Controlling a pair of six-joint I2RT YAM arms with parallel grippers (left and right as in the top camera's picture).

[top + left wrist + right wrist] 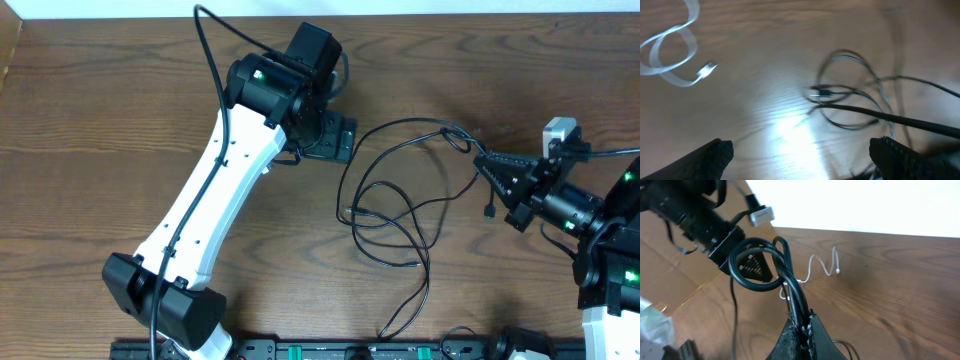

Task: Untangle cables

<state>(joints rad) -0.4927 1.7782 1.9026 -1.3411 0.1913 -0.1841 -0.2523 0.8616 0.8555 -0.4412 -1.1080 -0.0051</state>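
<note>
A long black cable [390, 215] lies in loose loops at mid-table. My right gripper [482, 162] is shut on it just right of a small twist [455, 135]. One black plug [490, 210] dangles below that gripper. In the right wrist view the black cable [756, 265] curls into a loop above the shut gripper [805, 325], and the white cable [822, 265] lies wavy on the table beyond. My left gripper [335, 140] hovers open left of the loops. Its view shows the white cable [670, 50] at top left and black loops [850, 95] with a plug [822, 92]; the left gripper [805, 160] holds nothing.
The wooden table [120, 120] stretches bare to the left of the left arm [215, 190]. A black rail [350, 350] runs along the front edge. The right arm's forearm is at the right edge. A white wall borders the far side.
</note>
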